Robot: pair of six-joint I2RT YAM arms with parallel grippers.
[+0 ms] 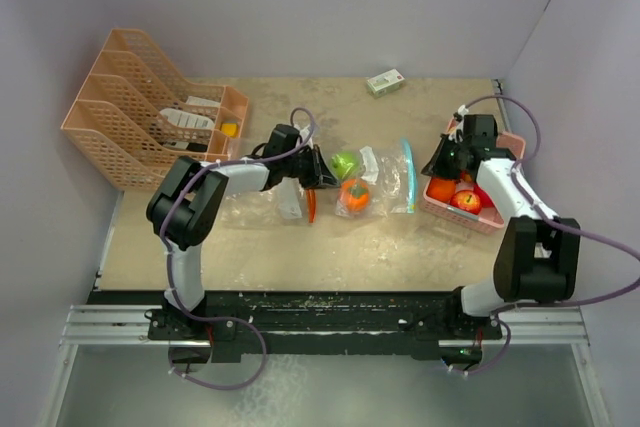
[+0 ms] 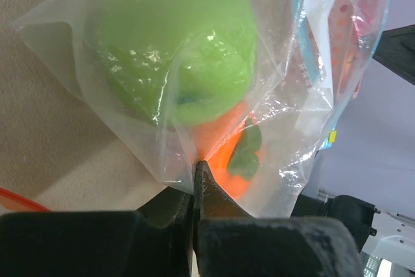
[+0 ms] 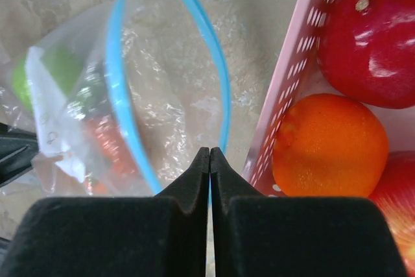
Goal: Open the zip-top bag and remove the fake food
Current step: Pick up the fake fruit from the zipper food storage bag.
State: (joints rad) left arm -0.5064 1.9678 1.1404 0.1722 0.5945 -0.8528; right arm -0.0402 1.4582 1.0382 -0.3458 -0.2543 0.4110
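A clear zip-top bag (image 1: 375,179) lies mid-table with its blue zip mouth (image 1: 407,175) gaping toward the right. Inside it are a green apple (image 2: 175,43) and a persimmon (image 2: 224,157). My left gripper (image 2: 194,165) is shut on the plastic film at the bag's closed end, just beside the persimmon. My right gripper (image 3: 209,152) is shut on nothing, close to the blue zip rim (image 3: 120,76). In the top view the left gripper (image 1: 322,177) and right gripper (image 1: 437,165) sit at opposite ends of the bag.
A pink basket (image 3: 285,82) beside the right gripper holds a red apple (image 3: 369,43) and an orange (image 3: 324,147). Under the left arm lies a second clear bag with an orange-red strip (image 1: 311,207). An orange file rack (image 1: 140,112) stands back left and a small green box (image 1: 385,81) at the back.
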